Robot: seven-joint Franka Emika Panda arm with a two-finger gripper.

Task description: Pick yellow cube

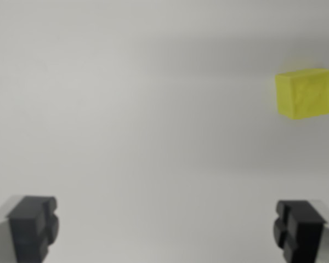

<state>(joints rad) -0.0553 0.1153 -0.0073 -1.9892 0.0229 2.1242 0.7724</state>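
A yellow cube (306, 92) lies on a plain white surface near the wrist view's right edge, in the upper half of the picture. My gripper (165, 230) is open, its two black fingertips far apart at the bottom corners, one on the left (34, 227) and one on the right (299, 229). Nothing sits between them. The cube is well above the right fingertip and apart from both.
The white surface (153, 109) fills the whole view, with no other object or edge showing.
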